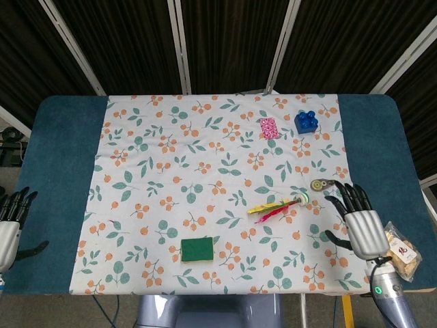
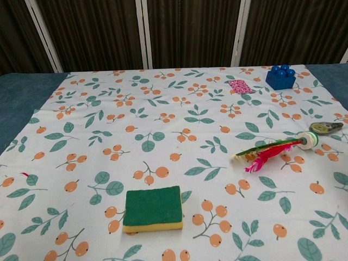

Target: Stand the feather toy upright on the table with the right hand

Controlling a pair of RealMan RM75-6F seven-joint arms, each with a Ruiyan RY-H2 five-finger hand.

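Floral cloth, white with orange berries and green leaves, covers the middle of our blue table. On it the feather toy lies flat on its side, its round base toward the right and its yellow, green and pink feathers trailing left. Our right hand is over the cloth's right edge, just beside the toy's base but not touching it, fingers spread and empty. Its fingertips reach close to a small grey tape dispenser lying just beyond the toy; from the head view we cannot tell whether they touch it. Our left hand sits at the table's far left edge, well apart from everything, fingers apart and holding nothing.

Nearer us a green and yellow sponge rests on the cloth. At the far side a blue toy brick stands near a small pink patterned block. A clear packet of snacks shows just beside our right wrist.
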